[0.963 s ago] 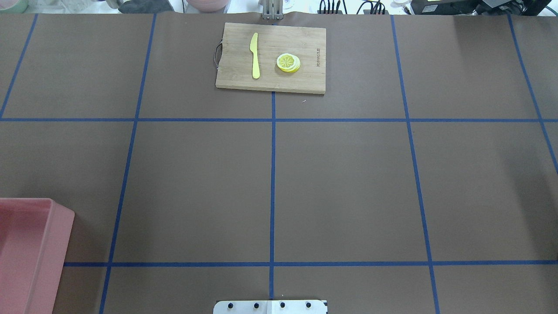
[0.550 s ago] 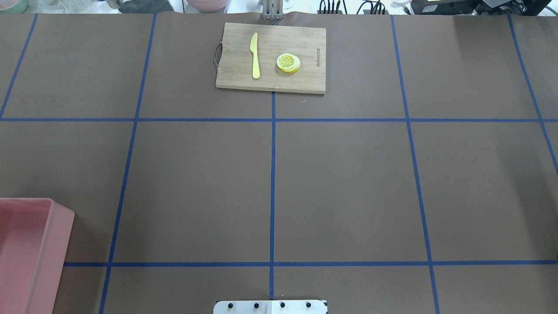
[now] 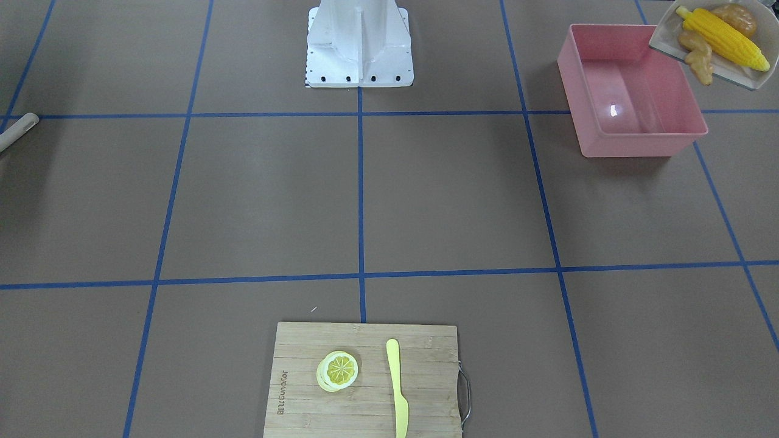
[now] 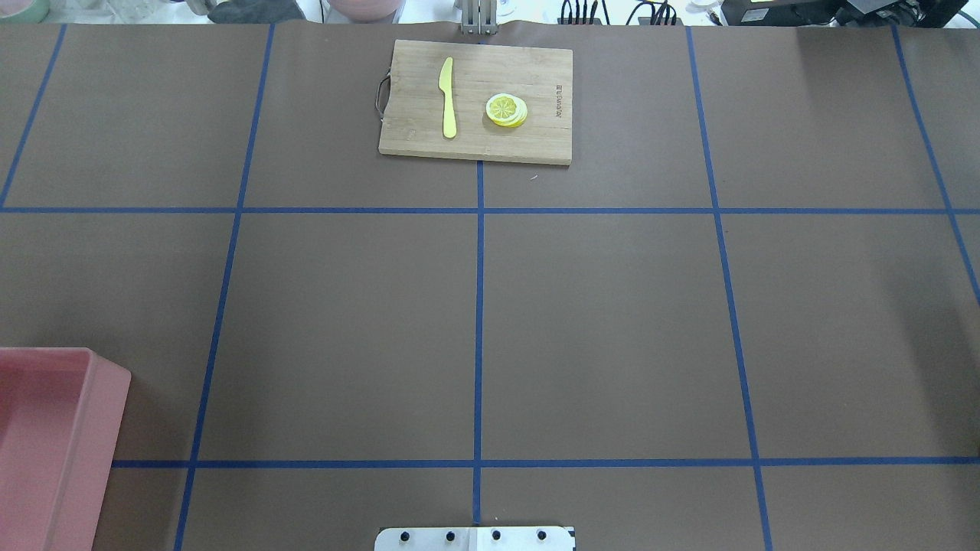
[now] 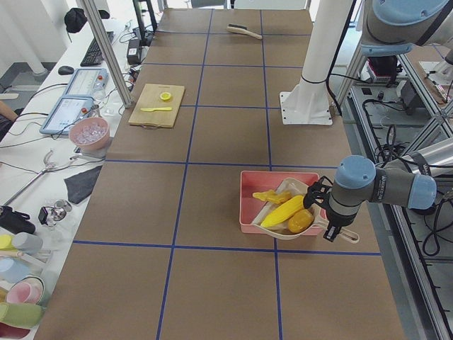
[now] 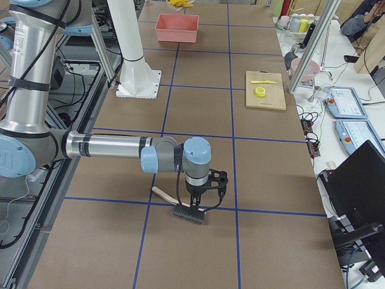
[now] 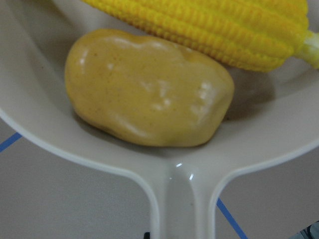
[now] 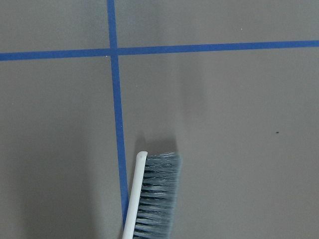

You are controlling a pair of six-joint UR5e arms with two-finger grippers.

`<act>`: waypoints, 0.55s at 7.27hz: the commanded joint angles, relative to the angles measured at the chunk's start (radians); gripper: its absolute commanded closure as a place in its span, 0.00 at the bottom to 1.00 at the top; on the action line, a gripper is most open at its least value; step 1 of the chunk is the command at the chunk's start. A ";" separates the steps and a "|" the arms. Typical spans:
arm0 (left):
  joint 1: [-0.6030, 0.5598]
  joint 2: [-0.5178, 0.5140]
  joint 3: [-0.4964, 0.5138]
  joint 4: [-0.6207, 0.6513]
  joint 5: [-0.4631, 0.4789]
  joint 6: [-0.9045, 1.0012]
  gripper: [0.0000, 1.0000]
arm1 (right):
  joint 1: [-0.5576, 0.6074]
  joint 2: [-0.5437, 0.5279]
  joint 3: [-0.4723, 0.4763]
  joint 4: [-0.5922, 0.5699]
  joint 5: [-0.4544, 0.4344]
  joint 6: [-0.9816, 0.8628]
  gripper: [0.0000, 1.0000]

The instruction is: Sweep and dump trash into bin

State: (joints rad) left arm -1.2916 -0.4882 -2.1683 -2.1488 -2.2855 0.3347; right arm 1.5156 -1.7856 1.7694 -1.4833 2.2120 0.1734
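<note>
The pink bin [image 3: 633, 146] stands on the robot's left side of the table and looks bare inside; it also shows in the overhead view [image 4: 46, 444]. A beige dustpan [image 3: 664, 33] hangs tilted over its corner and holds the corn cob [image 3: 724, 38], the ginger root [image 3: 697, 55] and the potato [image 3: 736, 18]. The left wrist view shows the potato [image 7: 149, 89], corn [image 7: 219, 25] and pan handle [image 7: 182, 209]. My left gripper [image 5: 327, 212] is at that handle; it is closed on it. My right gripper [image 6: 201, 192] is over a brush [image 8: 152, 199] on the table; it is open.
A wooden cutting board [image 4: 475, 69] at the far middle edge carries a pale yellow knife [image 4: 448, 99] and a lemon slice [image 4: 506, 109]. The robot's white base [image 3: 359, 42] stands at the near middle. Blue tape lines cross the brown table.
</note>
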 commanded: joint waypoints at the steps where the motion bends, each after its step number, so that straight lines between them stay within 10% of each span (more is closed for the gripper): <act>1: 0.000 -0.029 -0.004 0.001 -0.014 -0.042 1.00 | 0.000 0.000 -0.001 0.000 0.000 0.000 0.00; 4: 0.011 -0.018 0.001 -0.002 -0.014 -0.042 1.00 | 0.000 0.000 0.001 0.000 0.000 0.000 0.00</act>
State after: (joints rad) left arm -1.2852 -0.5114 -2.1675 -2.1505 -2.3030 0.2891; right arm 1.5156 -1.7855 1.7700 -1.4833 2.2120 0.1733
